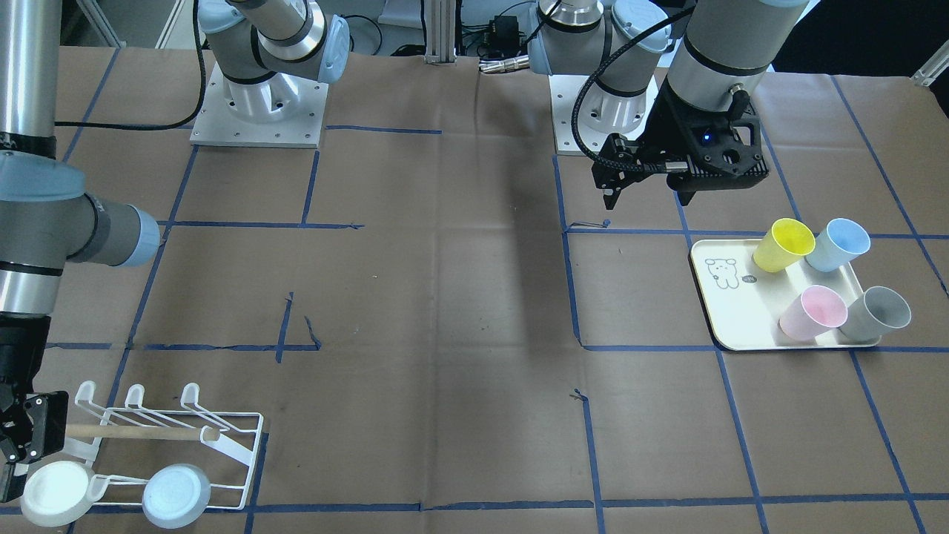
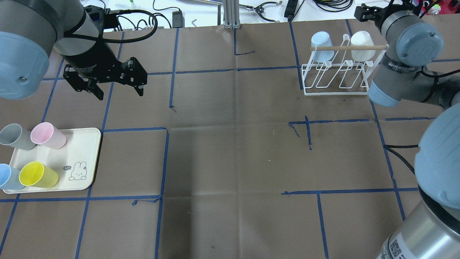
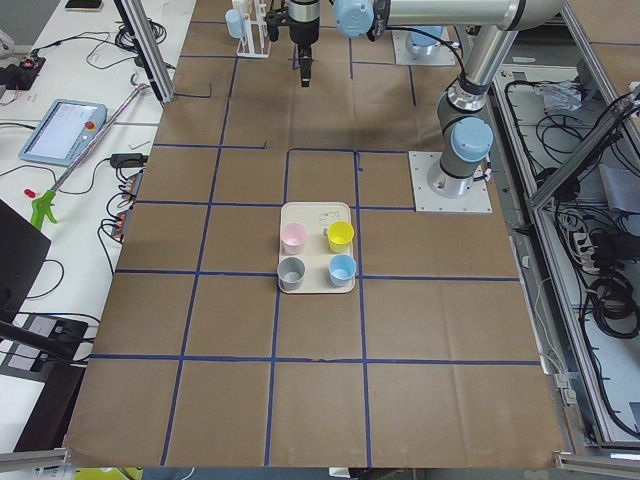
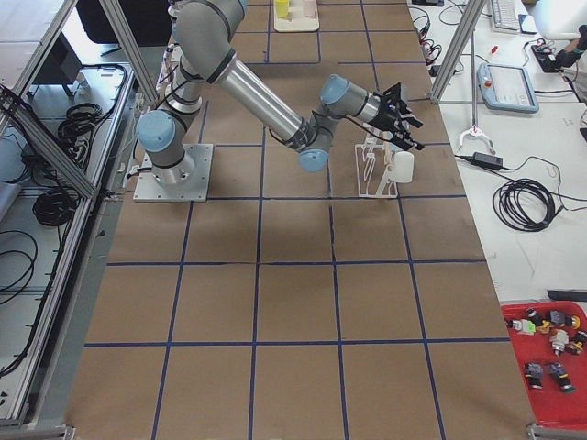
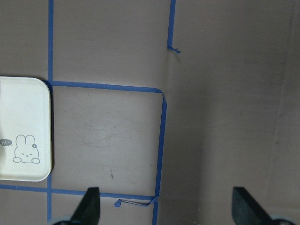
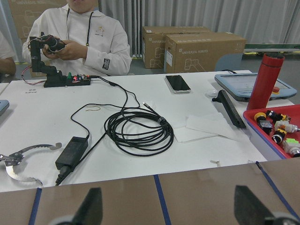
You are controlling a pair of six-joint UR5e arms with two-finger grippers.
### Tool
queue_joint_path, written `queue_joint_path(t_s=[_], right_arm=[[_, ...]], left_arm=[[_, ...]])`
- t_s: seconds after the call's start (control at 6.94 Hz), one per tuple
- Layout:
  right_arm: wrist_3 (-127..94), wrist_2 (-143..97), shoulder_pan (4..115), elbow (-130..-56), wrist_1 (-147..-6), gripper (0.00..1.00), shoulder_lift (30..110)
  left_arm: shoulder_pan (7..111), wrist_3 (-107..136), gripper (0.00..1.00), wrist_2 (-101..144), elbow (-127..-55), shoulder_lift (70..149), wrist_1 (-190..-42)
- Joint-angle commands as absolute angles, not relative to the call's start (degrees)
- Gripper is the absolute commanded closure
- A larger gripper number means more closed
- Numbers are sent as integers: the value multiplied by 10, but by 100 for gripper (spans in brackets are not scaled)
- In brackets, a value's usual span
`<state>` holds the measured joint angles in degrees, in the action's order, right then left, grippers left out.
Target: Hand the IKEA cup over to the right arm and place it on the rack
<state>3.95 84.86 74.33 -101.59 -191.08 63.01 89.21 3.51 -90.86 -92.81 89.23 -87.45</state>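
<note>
Right claw (image 6: 169,208) is hanging wide open and empty just beside the rack (image 2: 337,77), which is holding the white cup (image 2: 362,41). Left claw (image 2: 119,92) is hovering open near the tray (image 2: 88,144).

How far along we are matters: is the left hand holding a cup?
No, in the overhead view the left hand hangs open and empty.

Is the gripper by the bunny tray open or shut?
Open. The left gripper has its fingers spread wide apart, with nothing between them.
</note>
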Motion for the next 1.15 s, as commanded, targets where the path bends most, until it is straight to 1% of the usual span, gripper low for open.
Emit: queue_joint_path(t_s=[0.0,0.43,0.72,0.86,1.01], right_arm=[[40,849,759,-1003,-1720,0,712],[40,854,802,-990,-1491,0,755],[38,857,847,-961,-1313,0,813],[38,865,866,-959,-1231,0,838],[29,898,877,-958,-1183,0,865]], left_arm=[[892,35,0,-908,-928,892,-875],[892,35,0,-909,-928,892,-875],[892,34,0,-909,-928,892,-875],[892,33,0,-909,-927,893,-874],[892,29,0,-910,-927,893,-870]])
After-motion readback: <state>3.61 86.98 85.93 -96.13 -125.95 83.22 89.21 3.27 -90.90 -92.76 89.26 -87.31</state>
